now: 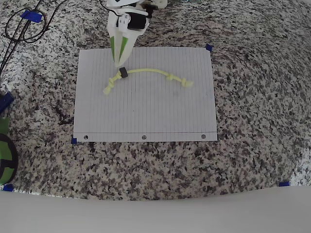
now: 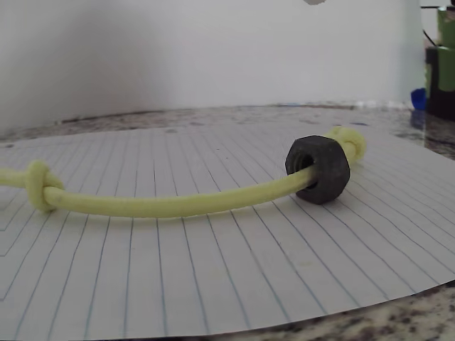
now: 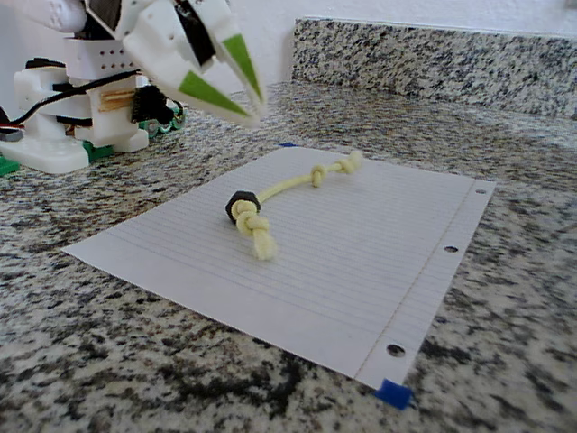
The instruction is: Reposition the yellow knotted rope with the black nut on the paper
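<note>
The paper (image 3: 361, 262) lies flat on the granite counter (image 3: 135, 361), its punched edge nearest in the fixed view, blue tape (image 3: 393, 393) at the near corner. On it rests the rope (image 3: 288, 191), curving from a knotted near end to a knotted far end. The nut (image 3: 236, 204) sits on the cord just beyond the near knot, standing on edge in the wrist view (image 2: 318, 169). Beyond and above hangs the tool (image 3: 248, 99), white with green-tipped fingers (image 3: 209, 93) held closed, grasping nothing; in the overhead view its tips (image 1: 120, 62) point down just beside the nut (image 1: 123, 73). This looks like the approach before a pick. The next move calls for opening, lowering onto the cord by the nut and clenching. No writing or brand is readable.
</note>
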{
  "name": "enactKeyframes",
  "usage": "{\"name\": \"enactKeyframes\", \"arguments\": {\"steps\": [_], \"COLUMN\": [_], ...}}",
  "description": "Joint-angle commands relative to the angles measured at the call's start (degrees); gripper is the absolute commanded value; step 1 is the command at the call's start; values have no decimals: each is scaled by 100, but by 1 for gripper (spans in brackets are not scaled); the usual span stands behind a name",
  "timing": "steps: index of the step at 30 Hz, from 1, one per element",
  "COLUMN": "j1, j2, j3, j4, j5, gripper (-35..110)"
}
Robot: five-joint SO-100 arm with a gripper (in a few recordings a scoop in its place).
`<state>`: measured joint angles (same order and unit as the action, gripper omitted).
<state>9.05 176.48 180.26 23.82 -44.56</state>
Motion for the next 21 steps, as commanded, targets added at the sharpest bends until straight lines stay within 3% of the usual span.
{"name": "enactKeyframes", "arguments": {"steps": [1, 13, 21], "j1": [167, 35, -167], "j2": [545, 1354, 1441], "j3": [-141, -123, -114], "j4": [281, 905, 2276], "j5": [-914, -3138, -5045], "gripper": [0, 0, 0]}}
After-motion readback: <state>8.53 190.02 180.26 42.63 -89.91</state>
